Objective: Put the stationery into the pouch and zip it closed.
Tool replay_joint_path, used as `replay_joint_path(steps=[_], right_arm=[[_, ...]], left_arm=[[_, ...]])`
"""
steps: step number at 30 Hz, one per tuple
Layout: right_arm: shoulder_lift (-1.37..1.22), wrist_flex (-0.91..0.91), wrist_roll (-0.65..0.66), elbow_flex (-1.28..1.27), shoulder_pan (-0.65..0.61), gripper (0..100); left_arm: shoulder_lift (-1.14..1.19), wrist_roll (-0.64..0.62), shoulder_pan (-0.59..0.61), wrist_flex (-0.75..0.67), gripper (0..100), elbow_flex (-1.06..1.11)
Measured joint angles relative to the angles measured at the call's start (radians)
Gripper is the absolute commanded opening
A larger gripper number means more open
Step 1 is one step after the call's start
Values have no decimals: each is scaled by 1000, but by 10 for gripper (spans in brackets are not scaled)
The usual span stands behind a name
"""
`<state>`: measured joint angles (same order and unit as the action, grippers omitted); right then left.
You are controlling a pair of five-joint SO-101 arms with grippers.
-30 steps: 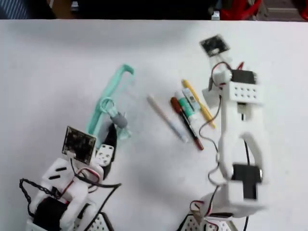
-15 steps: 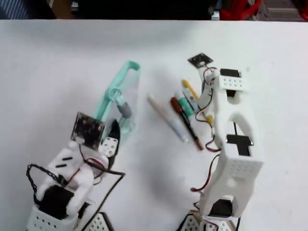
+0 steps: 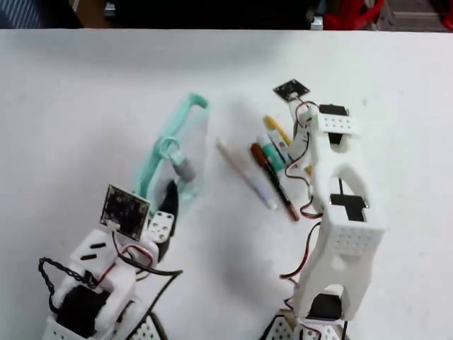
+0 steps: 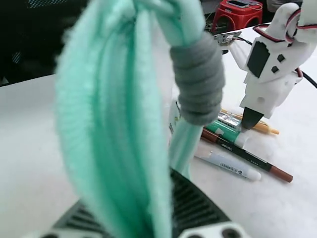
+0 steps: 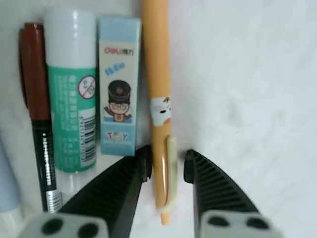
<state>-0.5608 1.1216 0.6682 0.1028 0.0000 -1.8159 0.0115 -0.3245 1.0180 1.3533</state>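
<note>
The left arm rises from the lower left of the high view. Its claw point(image 3: 168, 197) is pressed together on the lower end of the pouch point(image 3: 167, 147). The left wrist view shows the pouch's teal edge standing up out of the jaws. The pouch lies at a slant, left of centre on the table point(image 3: 85, 92). Its teal zip band runs up toward the middle of the frame, and a grey zip pull point(image 3: 185, 168) hangs beside it.

The right arm stretches from the bottom edge up the right half of the frame, its wrist bent down over the stationery. Its claw point(image 5: 166, 161) is slightly spread around the clip end of the yellow pen point(image 5: 158, 99). One finger touches the barrel and the other stands a sliver apart.

The stationery lies on the table to the right of the pouch. Beside the yellow pen lie an eraser point(image 5: 117, 84), a glue stick point(image 5: 72, 89) and a brown-capped pen point(image 5: 37, 99). A white pen point(image 3: 244, 173) lies nearest the pouch.

A second ago the right wrist stood farther right, clear of the row; it has since swung in over the yellow pen. Over the same second the pouch's upper end shifted slightly right. In the last half second the left arm drew back a little toward the lower left.
</note>
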Motion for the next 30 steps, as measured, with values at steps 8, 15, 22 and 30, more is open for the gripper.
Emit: replay_joint_path(steps=[8, 15, 22, 30], right_arm=[[-3, -6, 0, 15, 3, 18], [-3, 0, 0, 40, 32, 17], [178, 181, 0, 161, 75, 17], [474, 405, 0, 172, 14, 17]], left_arm=[[0, 0, -38, -11, 21, 18], [0, 0, -38, -11, 22, 23], [-9, 0, -38, -20, 23, 49], [-9, 0, -38, -20, 23, 49]])
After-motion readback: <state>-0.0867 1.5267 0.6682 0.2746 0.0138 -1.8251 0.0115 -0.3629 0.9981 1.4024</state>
